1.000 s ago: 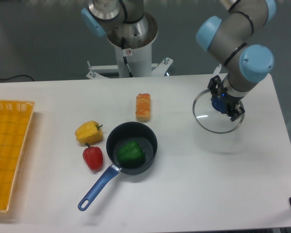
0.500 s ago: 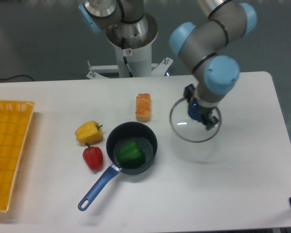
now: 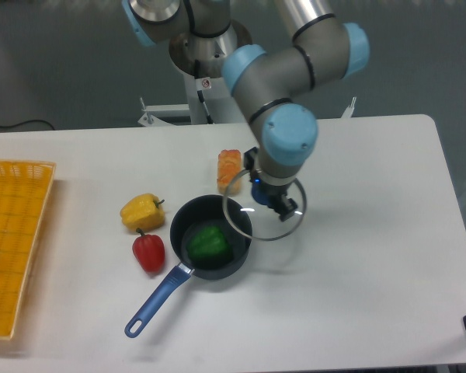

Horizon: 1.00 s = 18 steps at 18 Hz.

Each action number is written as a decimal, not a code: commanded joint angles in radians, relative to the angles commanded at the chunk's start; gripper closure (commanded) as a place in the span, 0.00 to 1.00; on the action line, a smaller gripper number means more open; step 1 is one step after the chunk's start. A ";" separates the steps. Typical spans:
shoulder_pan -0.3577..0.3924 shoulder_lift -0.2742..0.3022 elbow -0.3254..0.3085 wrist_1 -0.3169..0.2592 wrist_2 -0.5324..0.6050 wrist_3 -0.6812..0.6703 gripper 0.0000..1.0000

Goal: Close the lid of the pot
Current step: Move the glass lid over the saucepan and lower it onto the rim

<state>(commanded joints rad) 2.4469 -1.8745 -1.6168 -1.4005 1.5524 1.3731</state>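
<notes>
The robot arm has moved to the left since the earlier pictures, and its two-finger gripper now hangs above the right edge of the small round dark blue-grey saucepan, while half a second ago it was clearly to the right of it, over the bare white table. The jaws are closed on the blue centre knob of the round clear glass lid with a thin metal rim, so the lid has travelled with the gripper. The lid is held in the air and a little tilted; its left part now overlaps the right rim of the saucepan in the camera view, and its right part is over the table. It does not yet sit on the saucepan. The saucepan itself has not moved: it stands near the middle of the table, with its long blue handle pointing to the lower left and a green pepper inside. The yellow pepper and the red pepper lie just left of the saucepan, the orange and white sushi piece lies behind it, now partly behind the lid, and the yellow woven basket stays at the left edge.
</notes>
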 joint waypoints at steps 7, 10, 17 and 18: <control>-0.089 -0.011 0.000 0.028 0.000 -0.104 0.38; -0.109 -0.017 0.000 0.034 0.002 -0.130 0.38; -0.124 -0.041 0.002 0.074 0.003 -0.160 0.38; -0.127 -0.046 0.002 0.077 0.003 -0.169 0.38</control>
<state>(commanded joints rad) 2.3194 -1.9205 -1.6153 -1.3239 1.5555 1.2043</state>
